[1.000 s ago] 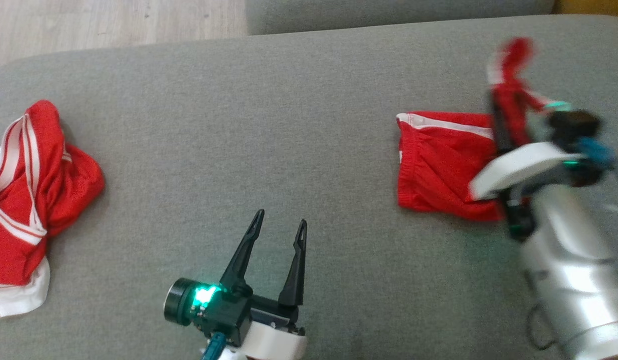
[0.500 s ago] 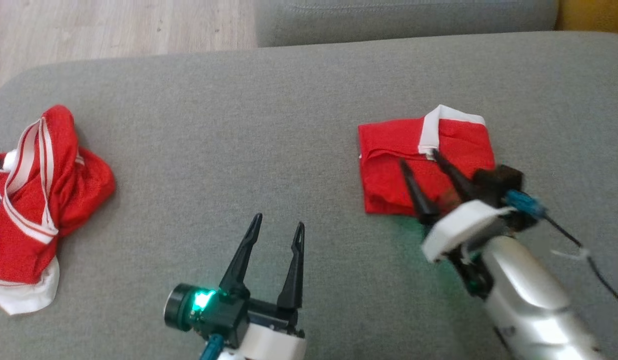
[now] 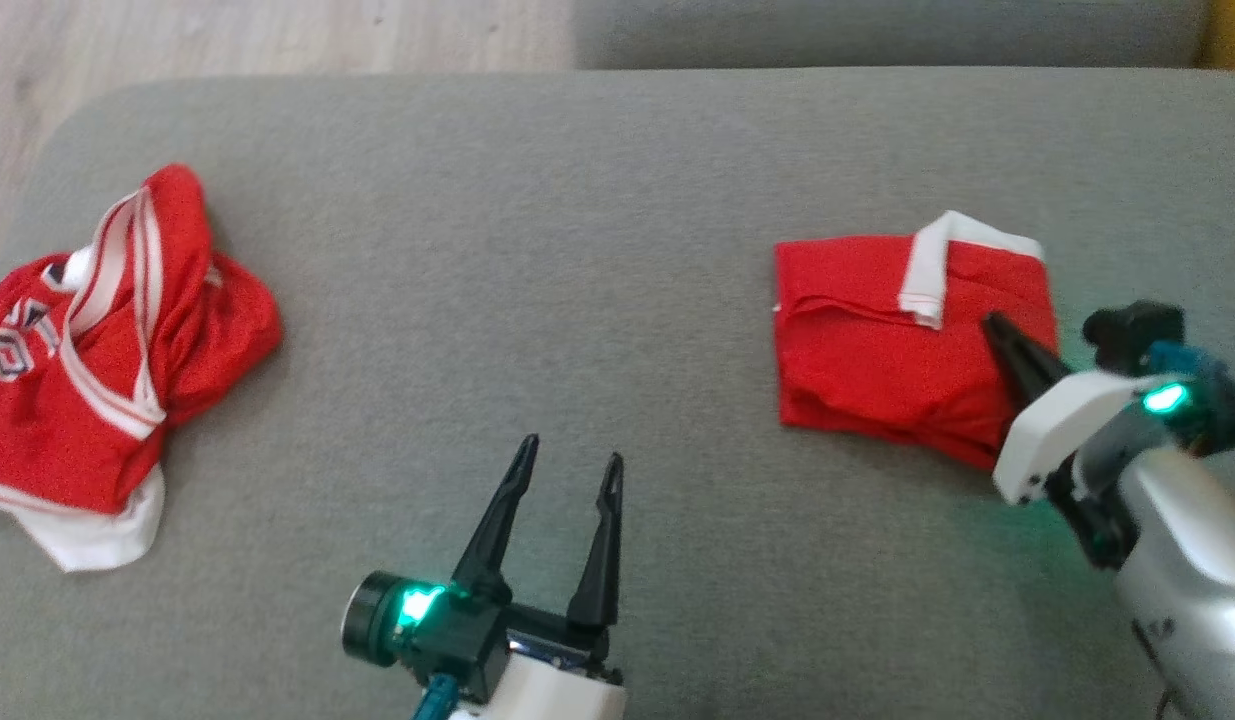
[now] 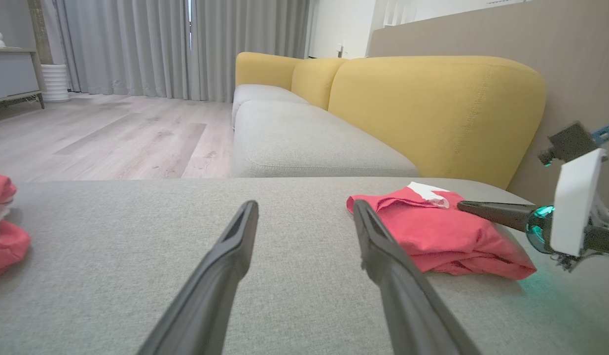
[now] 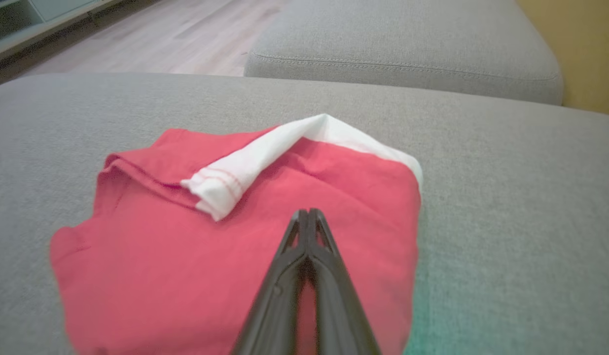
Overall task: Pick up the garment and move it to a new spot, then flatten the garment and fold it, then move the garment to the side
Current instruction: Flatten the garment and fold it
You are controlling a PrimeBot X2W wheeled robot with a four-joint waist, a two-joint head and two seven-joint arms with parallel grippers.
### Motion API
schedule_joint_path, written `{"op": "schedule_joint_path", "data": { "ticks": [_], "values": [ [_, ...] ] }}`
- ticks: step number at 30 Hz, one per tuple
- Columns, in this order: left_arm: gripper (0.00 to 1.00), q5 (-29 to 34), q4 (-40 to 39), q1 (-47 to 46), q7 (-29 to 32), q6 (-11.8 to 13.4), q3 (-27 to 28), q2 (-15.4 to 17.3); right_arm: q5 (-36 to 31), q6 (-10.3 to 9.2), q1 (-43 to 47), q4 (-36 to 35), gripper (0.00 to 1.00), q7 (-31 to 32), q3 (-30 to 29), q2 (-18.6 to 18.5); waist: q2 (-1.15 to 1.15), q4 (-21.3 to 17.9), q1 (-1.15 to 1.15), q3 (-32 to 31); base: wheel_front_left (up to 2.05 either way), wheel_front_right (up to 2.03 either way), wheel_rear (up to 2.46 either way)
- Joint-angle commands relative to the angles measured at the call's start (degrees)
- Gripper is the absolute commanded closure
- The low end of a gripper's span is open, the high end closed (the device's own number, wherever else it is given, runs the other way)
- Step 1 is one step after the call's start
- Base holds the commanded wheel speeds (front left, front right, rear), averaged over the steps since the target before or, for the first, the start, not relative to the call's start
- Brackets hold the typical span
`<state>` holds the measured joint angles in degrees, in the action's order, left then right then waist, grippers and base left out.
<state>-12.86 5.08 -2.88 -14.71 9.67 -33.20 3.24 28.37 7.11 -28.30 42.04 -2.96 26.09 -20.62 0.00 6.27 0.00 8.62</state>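
The garment (image 3: pixel 877 350), red with a white band, lies folded into a rough square on the right of the grey cushion (image 3: pixel 577 250). It also shows in the left wrist view (image 4: pixel 432 231) and under the right wrist camera (image 5: pixel 186 246). My right gripper (image 3: pixel 992 322) is shut, and its joined tips (image 5: pixel 308 212) sit over the garment's right part with no cloth between them. From the left wrist view the right gripper (image 4: pixel 459 205) points in from the right. My left gripper (image 3: pixel 572 448) stands open and empty at the cushion's front middle, well left of the garment (image 4: pixel 304 207).
A second red and white garment (image 3: pixel 97 370) lies crumpled at the cushion's left end (image 4: pixel 3 236). Behind the cushion is another grey seat (image 5: pixel 408 44) with a yellow backrest (image 4: pixel 432 108). Wooden floor (image 3: pixel 227 35) lies beyond the far left edge.
The right gripper laid the lifted flap down, opened over the folded garment, then shut and drew back to the right. The head camera shifted. The left gripper stayed put.
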Motion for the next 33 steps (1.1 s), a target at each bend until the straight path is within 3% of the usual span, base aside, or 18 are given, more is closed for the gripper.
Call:
{"op": "schedule_joint_path", "data": {
  "ticks": [1, 9, 15, 20, 21, 22, 23, 26, 33],
  "values": [
    [0.0, -0.3, -2.1, -2.5, -0.3, 0.4, 1.3, -0.4, 0.6, 0.37, -2.2, -1.2, 1.0, 0.0, 0.9, -1.0, 0.0, 1.6, 0.0, 1.2, 0.0, 0.0, 0.0],
    [0.0, -1.9, -2.4, -4.2, -0.3, 1.3, -0.4, -0.4, 6.4, 0.37, -6.4, 0.9, 1.0, 2.4, 6.6, -3.2, 0.0, 6.7, 0.0, 3.7, 0.0, 0.0, 0.0],
    [0.0, -1.9, -2.4, -4.6, -0.3, 1.9, -0.5, -0.4, 7.7, 0.37, -11.7, 0.6, 1.0, -8.8, 7.0, -0.3, 0.0, 6.9, 0.0, 3.2, 0.0, 0.0, 0.0],
    [0.0, -1.2, -2.0, -3.3, -0.3, 2.4, 1.4, -0.4, 8.7, 0.37, -9.8, -3.1, 1.0, -11.8, 7.1, 1.8, 0.0, 3.6, 0.0, 0.4, 0.0, 0.0, 0.0],
    [0.0, -1.2, -2.1, -2.7, -0.3, 2.6, 2.1, -0.4, 8.2, 0.37, -8.5, -4.6, 0.67, -11.9, 6.3, 1.8, 0.0, 2.7, 0.0, -0.4, 0.0, 0.0, 0.0],
    [0.0, -1.2, -2.1, -2.1, -0.3, 2.8, 2.8, -0.4, 7.4, 0.37, -6.8, -6.7, 0.13, -12.0, 4.8, 1.8, 0.0, 1.7, 0.0, -1.1, 0.0, 0.0, 0.0],
    [0.0, -1.3, -2.1, -1.4, -0.3, 3.0, 3.6, -0.4, 6.1, 0.37, -4.7, -8.8, 0.0, -12.0, 3.1, 1.8, 0.0, 0.8, 0.0, -1.9, 0.0, 0.0, 0.0],
    [0.0, -1.7, -2.0, 1.9, -0.3, 3.2, 7.1, -0.4, -0.9, 0.37, 5.9, -16.4, 0.0, -12.0, -4.8, 2.7, 0.0, -2.4, 0.0, -5.5, 0.0, 0.0, 0.0],
    [0.0, 1.1, -2.4, 7.4, -0.3, 2.6, 13.5, -0.2, -11.9, 0.37, 22.6, -30.4, 0.0, -12.0, -16.1, 7.2, 0.0, -5.7, 0.0, -9.6, 0.0, 0.0, 0.0]
  ]
}}
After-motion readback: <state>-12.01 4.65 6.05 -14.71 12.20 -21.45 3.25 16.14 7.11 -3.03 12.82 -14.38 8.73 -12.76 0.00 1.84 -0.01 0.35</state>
